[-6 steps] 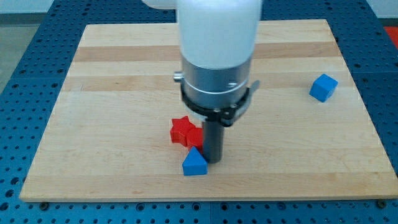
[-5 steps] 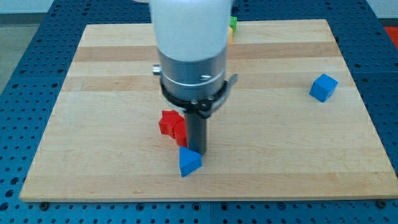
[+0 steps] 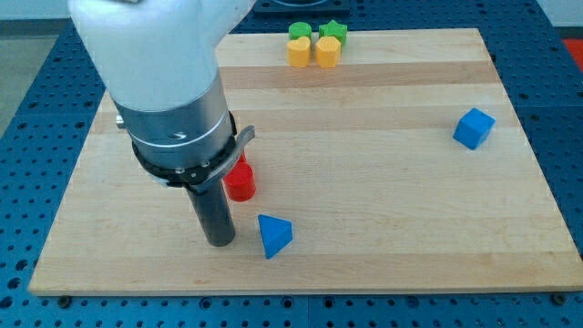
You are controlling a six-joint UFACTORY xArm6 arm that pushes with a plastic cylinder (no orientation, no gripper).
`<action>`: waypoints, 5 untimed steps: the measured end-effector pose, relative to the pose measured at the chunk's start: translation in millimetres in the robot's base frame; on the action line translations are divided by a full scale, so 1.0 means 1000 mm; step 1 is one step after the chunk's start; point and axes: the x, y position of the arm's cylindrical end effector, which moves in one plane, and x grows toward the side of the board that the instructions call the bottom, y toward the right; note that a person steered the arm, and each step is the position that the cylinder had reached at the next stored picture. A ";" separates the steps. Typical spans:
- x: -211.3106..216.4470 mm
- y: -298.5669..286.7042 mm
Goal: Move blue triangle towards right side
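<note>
My tip [image 3: 219, 242]: a plain rod with nothing to grip, resting on the wooden board [image 3: 392, 237] near its bottom edge, grasping nothing.
Blue triangle [image 3: 273, 235]: at 3 o'clock from my tip, just beside it, a narrow gap between us.
Red block [image 3: 240, 180]: at 1 o'clock from my tip, partly hidden behind my arm, shape unclear.
Blue cube [image 3: 474, 128]: far off at 2 o'clock, near the view's right edge.
Green and yellow blocks [image 3: 316, 44]: clustered at the view's top, at 12 to 1 o'clock.

The blue triangle [image 3: 274, 235] lies flat near the board's bottom edge, left of centre.
</note>
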 end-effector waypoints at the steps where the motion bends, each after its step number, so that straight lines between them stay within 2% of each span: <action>1: 0.000 0.026; 5: 0.016 0.075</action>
